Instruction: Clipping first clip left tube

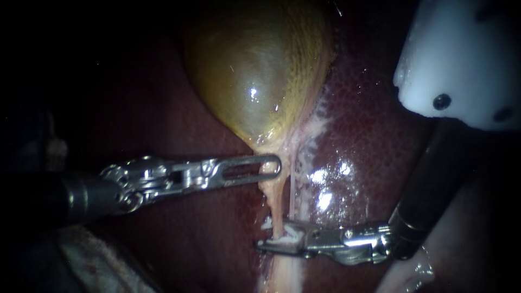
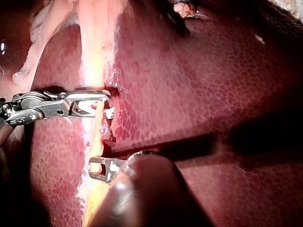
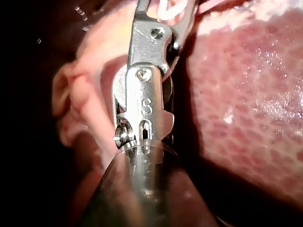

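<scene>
The yellow-green gallbladder [image 1: 255,76] narrows downward into a pale left tube [image 1: 275,209]; a thinner right tube [image 1: 293,190] runs beside it. My left instrument [image 1: 274,165] comes in from the left, its slotted jaws shut on the gallbladder's neck, and its tip [image 2: 97,169] shows against the same strand. Lower down, my right instrument [image 1: 267,244] reaches across the left tube, its jaws holding a white clip [image 1: 285,234] that straddles the tube. The clip [image 2: 108,113] sits in those jaws [image 2: 102,101] and also shows at the jaws' far end [image 3: 168,7].
Dark red liver [image 1: 369,157] lies under and to the right of the tubes. A white plastic body [image 1: 461,59] on the right instrument's dark shaft fills the upper right. Pale tissue folds [image 1: 412,271] lie below the right shaft. A stained cloth [image 1: 81,255] sits at lower left.
</scene>
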Robot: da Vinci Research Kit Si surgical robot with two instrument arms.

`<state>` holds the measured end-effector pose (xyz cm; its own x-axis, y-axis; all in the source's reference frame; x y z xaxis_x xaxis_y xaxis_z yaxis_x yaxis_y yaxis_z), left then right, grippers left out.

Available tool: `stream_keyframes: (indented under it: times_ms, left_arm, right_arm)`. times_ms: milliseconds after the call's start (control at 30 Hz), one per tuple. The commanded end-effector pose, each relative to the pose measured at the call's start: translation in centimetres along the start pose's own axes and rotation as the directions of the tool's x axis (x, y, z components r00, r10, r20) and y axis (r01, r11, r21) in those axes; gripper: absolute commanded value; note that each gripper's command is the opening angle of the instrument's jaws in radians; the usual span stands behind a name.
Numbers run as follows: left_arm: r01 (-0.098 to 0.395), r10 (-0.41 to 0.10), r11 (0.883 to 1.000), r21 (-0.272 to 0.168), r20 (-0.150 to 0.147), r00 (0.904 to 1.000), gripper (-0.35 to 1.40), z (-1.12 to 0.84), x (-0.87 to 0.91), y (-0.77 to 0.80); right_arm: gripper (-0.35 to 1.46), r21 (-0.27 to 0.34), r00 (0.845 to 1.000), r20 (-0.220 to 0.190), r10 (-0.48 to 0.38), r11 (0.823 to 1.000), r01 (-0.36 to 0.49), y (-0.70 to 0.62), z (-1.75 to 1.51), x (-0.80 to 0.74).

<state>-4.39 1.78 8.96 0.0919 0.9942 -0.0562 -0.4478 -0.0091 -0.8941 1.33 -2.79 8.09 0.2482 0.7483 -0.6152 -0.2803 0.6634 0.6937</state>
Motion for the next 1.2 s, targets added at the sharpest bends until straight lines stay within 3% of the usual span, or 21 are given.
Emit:
stream_keyframes:
  times_ms: [33, 400, 1200]
  left_arm:
    - [0.000, 0.000, 1.000, 0.000, 0.000, 1.0000, -0.35, 0.00, 0.00, 0.00]
    - [0.000, 0.000, 1.000, 0.000, 0.000, 1.0000, -0.35, 0.00, 0.00, 0.00]
    - [0.000, 0.000, 1.000, 0.000, 0.000, 1.0000, -0.35, 0.00, 0.00, 0.00]
  right_arm:
    - [0.22, 0.001, 1.000, 0.000, -0.001, 1.000, 0.001, 0.01, -0.01, 0.00]
    - [-0.35, 0.005, 1.000, 0.006, -0.003, 1.000, 0.003, 0.03, -0.09, -0.03]
    - [-0.35, 0.005, 1.000, 0.005, -0.011, 1.000, 0.011, 0.06, -0.11, -0.03]
